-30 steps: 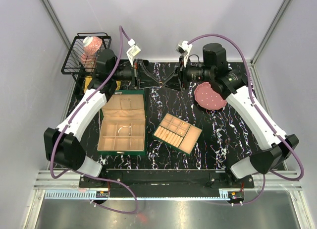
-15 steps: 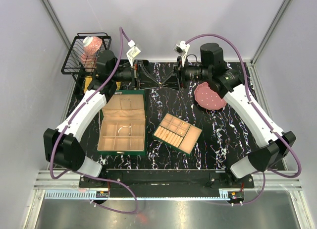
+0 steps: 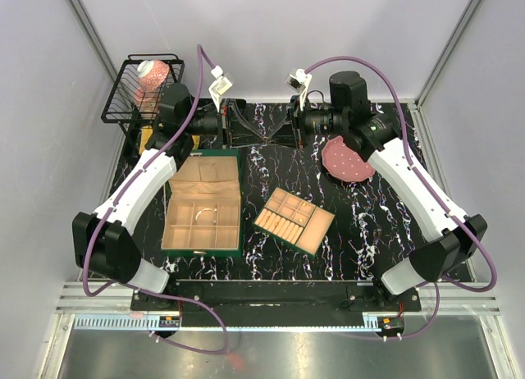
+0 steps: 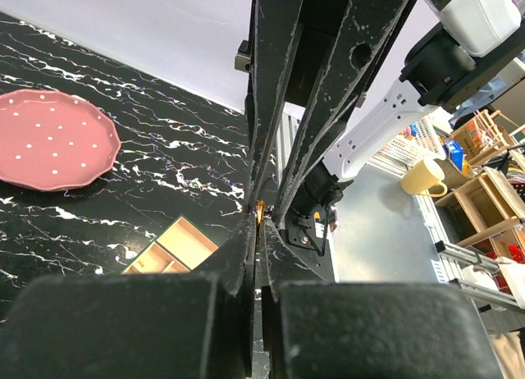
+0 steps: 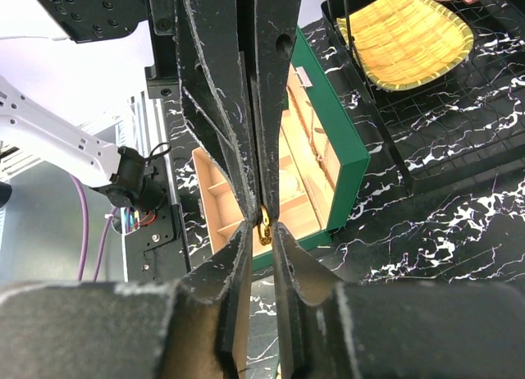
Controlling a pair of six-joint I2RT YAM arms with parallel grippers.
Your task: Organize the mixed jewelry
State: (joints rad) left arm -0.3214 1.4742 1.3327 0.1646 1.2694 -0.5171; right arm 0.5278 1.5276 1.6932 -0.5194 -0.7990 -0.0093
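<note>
My two grippers meet tip to tip above the far middle of the table. A small gold jewelry piece [image 5: 263,225] sits between them; it also shows in the left wrist view [image 4: 261,208]. My left gripper [image 3: 261,139] [image 4: 259,219] is shut on the top of it. My right gripper [image 3: 273,139] [image 5: 262,228] has its jaws narrowly apart on either side of the piece. The pink dotted plate [image 3: 347,159] [image 4: 53,141] lies under the right wrist; no jewelry on it can be made out. Other pieces are too small to tell.
The open green box [image 3: 202,253] [image 5: 344,162] with beige compartments lies at the left. A separate beige insert tray [image 3: 316,239] [image 4: 168,252] lies in the middle. A black wire basket [image 3: 123,92] with a pink cup [image 3: 152,74] stands at the far left corner.
My right wrist has hardly moved; its jaws are closing on the left gripper's tips. The left arm has hardly moved.
</note>
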